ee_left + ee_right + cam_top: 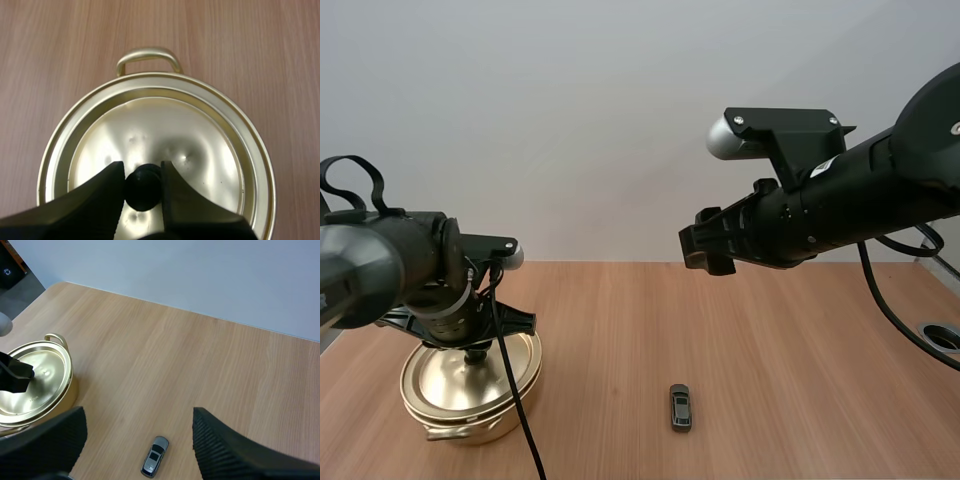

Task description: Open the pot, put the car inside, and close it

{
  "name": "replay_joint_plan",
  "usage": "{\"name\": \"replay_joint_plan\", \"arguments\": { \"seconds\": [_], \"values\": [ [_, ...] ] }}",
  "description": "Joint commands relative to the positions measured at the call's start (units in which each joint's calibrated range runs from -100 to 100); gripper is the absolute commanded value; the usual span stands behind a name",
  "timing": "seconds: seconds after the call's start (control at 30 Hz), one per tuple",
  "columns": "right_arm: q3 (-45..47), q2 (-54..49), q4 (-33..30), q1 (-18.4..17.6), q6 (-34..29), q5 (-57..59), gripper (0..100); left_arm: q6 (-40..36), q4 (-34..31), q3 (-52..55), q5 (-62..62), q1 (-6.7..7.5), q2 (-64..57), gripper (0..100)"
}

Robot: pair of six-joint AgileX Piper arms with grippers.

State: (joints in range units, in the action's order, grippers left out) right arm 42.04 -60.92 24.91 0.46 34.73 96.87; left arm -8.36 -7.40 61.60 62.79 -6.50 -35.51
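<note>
Left gripper is down on the golden pot, its two black fingers clamped on the round black knob at the middle of the lid. Each tip presses against a side of the knob. The lid sits flat on the pot and covers the whole opening, with one looped pot handle showing beyond its rim. In the high view the pot stands on the wooden table near its left front edge, right under the left arm.

Right gripper hangs in the air well above the table, fingers spread wide apart with their ribbed inner faces turned to each other and nothing between them. The small grey toy car lies on the bare wood, well apart from the pot and to its right, near the front of the table. From the right wrist view it sits below the gap between the open fingers, on its wheels and touched by nothing.
</note>
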Motion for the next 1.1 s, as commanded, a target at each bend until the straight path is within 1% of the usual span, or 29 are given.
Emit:
{"name": "replay_joint_plan", "arguments": {
  "seconds": [0.0,0.1,0.23,0.3,0.37,0.43,0.57,0.63,0.67,0.7,0.87,1.0,1.07],
  "values": [
    [0.0,0.1,0.1,0.0,0.0,0.0,100,-1.9,-0.7,-1.5,0.1,-0.03,0.0,0],
    [0.0,0.1,-0.3,0.0,0.0,-2.3,100,-2.3,-1.8,-4.4,0.5,-0.03,0.0,0],
    [0.0,0.3,0.0,0.0,0.0,-5.5,100,-2.3,-3.0,-9.8,5.1,-0.03,-0.7,0],
    [0.0,1.7,0.1,0.0,0.0,-4.4,100,-2.3,-3.0,-13.2,7.3,-0.03,-1.7,0],
    [0.0,4.0,0.1,0.0,0.0,-0.9,100,-2.3,-3.0,-16.6,10.0,-0.03,-3.0,0],
    [0.1,7.4,0.3,0.0,0.0,3.1,100,-2.3,-3.0,-20.9,14.6,-0.03,-4.5,0],
    [1.3,14.5,1.5,0.0,0.7,3.1,100,-1.8,-3.0,-29.5,26.4,-0.03,-6.9,0],
    [2.2,19.0,2.7,0.0,2.2,3.1,100,-1.5,-2.9,-32.0,29.5,-0.03,-7.8,0],
    [2.5,22.2,3.5,0.0,3.2,3.1,100,-0.8,-2.1,-35.8,34.7,-0.03,-9.7,0],
    [2.7,24.1,4.0,0.0,3.4,3.1,100,-0.8,-1.9,-37.0,35.9,-0.03,-10.7,0],
    [5.6,30.6,4.9,0.0,3.4,3.1,100,-0.8,-1.4,-38.3,37.2,-0.03,-15.3,0],
    [9.8,34.0,5.2,0.0,3.7,3.1,100,-0.6,-0.7,-38.3,37.2,-0.03,-16.9,0],
    [12.1,34.8,5.2,0.0,3.7,0.4,100,-0.5,-0.2,-38.3,37.2,-0.03,-17.1,0]
  ]
}}
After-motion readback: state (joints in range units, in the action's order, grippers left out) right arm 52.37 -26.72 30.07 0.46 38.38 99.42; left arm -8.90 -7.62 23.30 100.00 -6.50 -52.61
